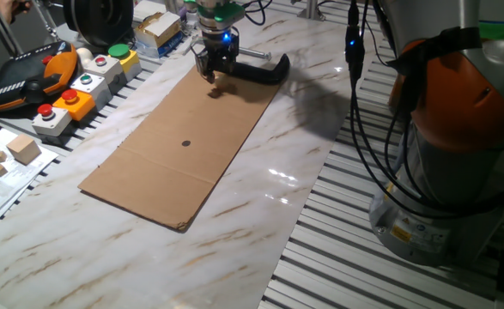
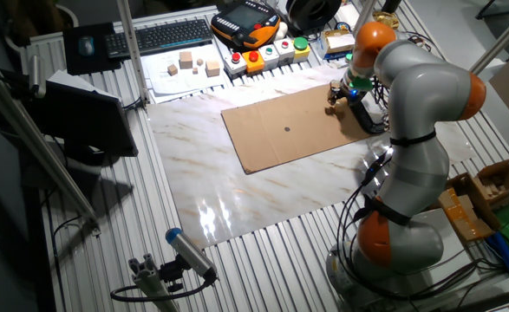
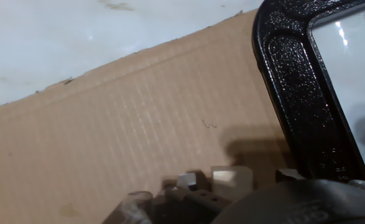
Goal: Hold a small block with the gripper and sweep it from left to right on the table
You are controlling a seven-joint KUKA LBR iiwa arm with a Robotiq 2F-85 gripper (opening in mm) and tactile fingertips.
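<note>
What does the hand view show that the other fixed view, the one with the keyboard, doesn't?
Only the hand view shows the small block at the gripper's fingertips just above the cardboard sheet, though whether it is clamped is unclear. Only the keyboard-side view shows the whole arm, the keyboard and the larger cubes. Both show the cardboard, the black clamp and the table.

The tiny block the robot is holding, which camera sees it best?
The hand view: the small block is close and pale, low in the picture against the cardboard sheet. Both fixed views show only a tan speck under the end effector.
</note>
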